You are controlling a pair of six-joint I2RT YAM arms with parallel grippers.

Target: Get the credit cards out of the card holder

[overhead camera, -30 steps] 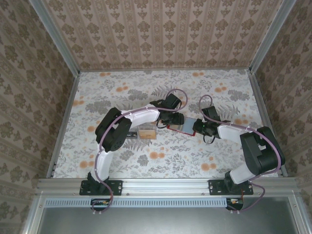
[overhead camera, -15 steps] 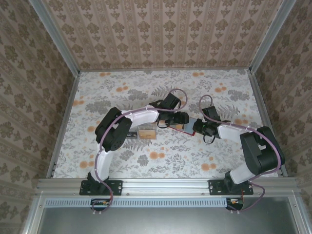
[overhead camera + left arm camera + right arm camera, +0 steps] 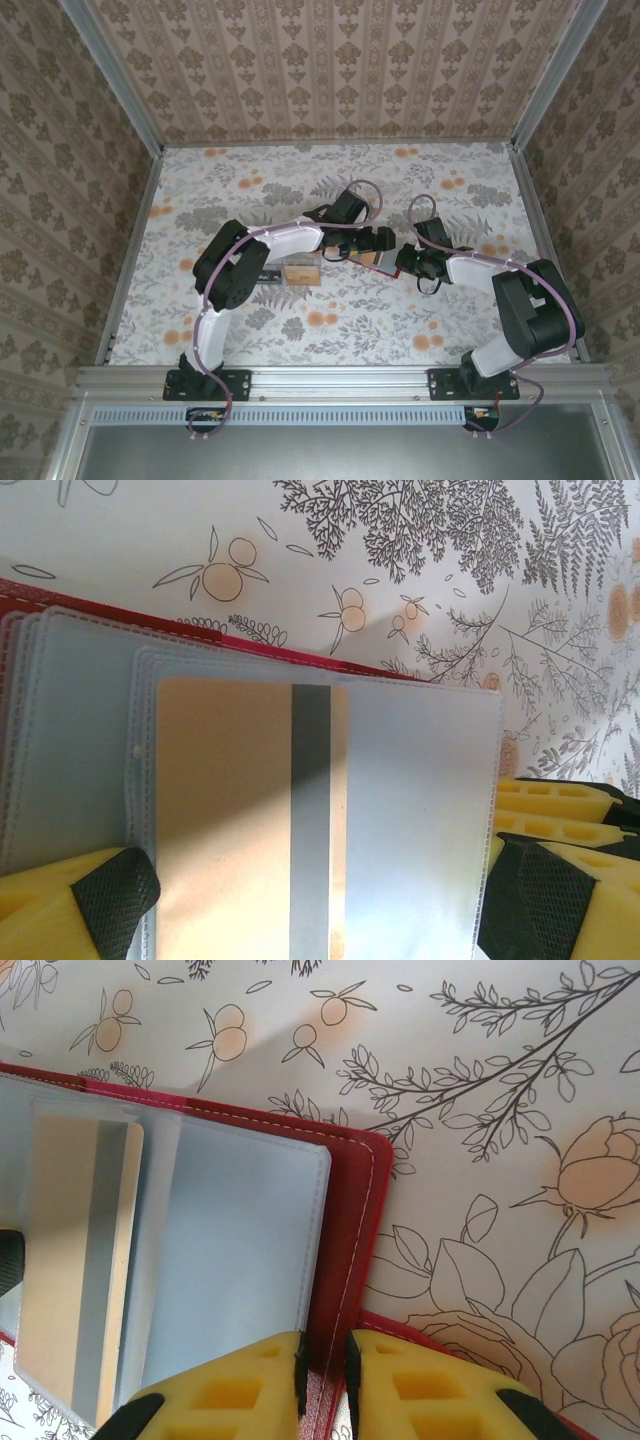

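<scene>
**Item: credit card in sleeve, lying between the open left jaws**

Location. The card holder, red, lies open on the patterned surface between the two arms. The credit card, tan with a grey stripe, sits in a clear sleeve on top of the stack of sleeves.

Left end effector. Released, jaws wide, nothing held. Its fingers stand either side of the sleeve. The card lies between them, closer to the finger at the left of the wrist view.

Right end effector. Clenched on the holder's red edge, which looks meant to pin it down.

Relation to note. The card's long axis, marked by the stripe, runs straight away from the left end effector, so its short width spans the gap between the jaws. Your left arm is right at the card. Your right arm is at the holder's edge and occupied. By judgement the pull falls to the left arm, along the line of the stripe. You cannot tell from here which end of the sleeve is open.

Also present. A tan flat item lies on the surface beside the left arm, apart from the holder. Its identity is unclear.
</scene>
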